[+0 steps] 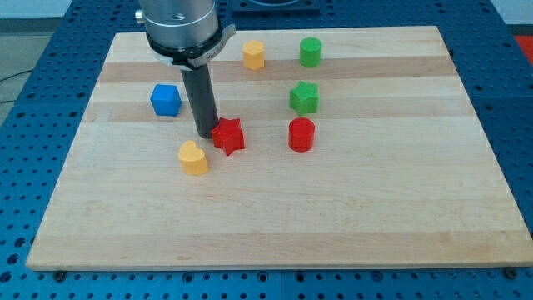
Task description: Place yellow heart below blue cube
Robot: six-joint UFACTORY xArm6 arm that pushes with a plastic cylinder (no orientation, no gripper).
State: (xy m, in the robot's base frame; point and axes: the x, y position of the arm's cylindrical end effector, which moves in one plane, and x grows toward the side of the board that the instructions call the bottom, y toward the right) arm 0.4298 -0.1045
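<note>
The yellow heart (193,157) lies on the wooden board (275,225), left of centre. The blue cube (166,100) sits up and to the left of it, near the board's left side. My tip (206,133) is the lower end of the dark rod; it stands just above and to the right of the yellow heart, close to the left edge of a red star (228,136). The tip is to the right of and below the blue cube. No contact with the heart shows.
A yellow hexagonal block (254,55) and a green cylinder (311,52) sit near the view's top. A green star-like block (304,97) and a red cylinder (301,134) stand right of centre. The arm's grey body (181,29) hangs over the top left.
</note>
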